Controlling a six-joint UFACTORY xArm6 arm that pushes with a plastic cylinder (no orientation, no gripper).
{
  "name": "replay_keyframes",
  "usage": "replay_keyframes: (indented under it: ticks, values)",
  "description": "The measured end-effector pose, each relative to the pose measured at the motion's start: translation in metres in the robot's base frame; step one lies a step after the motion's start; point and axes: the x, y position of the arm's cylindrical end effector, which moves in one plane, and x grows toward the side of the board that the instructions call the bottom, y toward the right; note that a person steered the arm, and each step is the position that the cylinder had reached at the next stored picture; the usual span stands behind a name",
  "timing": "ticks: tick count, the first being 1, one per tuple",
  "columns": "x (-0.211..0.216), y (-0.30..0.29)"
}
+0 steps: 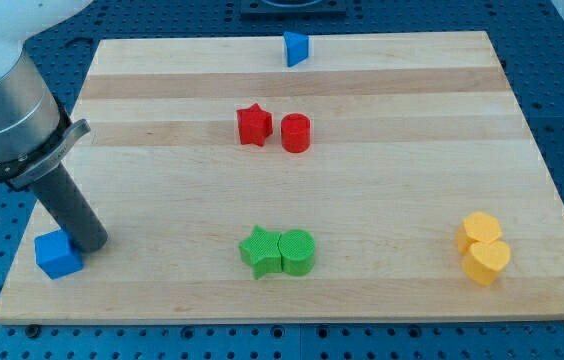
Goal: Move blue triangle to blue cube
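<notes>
The blue triangle (pixel 295 47) sits at the top edge of the wooden board, a little left of the middle. The blue cube (pixel 57 254) lies at the board's bottom left corner. My tip (pixel 90 243) rests on the board right beside the cube, on its right and slightly above it, seemingly touching it. The rod slants up to the view's left into the grey arm. The triangle is far from the tip, across the board towards the view's top right.
A red star (pixel 253 125) and a red cylinder (pixel 296 133) stand side by side in the upper middle. A green star (pixel 260 251) and a green cylinder (pixel 298 252) touch at the bottom middle. Two yellow blocks (pixel 482 246) sit at the bottom right. The board (pixel 412 180) lies on a blue perforated table.
</notes>
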Motion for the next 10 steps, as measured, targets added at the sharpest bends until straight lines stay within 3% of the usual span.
replay_keyframes:
  ticks: [1, 3, 4, 5, 7, 8, 9, 10]
  values:
    - [-0.024, 0.0]
    - [-0.144, -0.01]
    - [-0.195, 0.013]
    - [-0.225, 0.058]
    - [-0.243, 0.207]
    - [-0.284, 0.266]
    - [-0.339, 0.3]
    - [-0.351, 0.287]
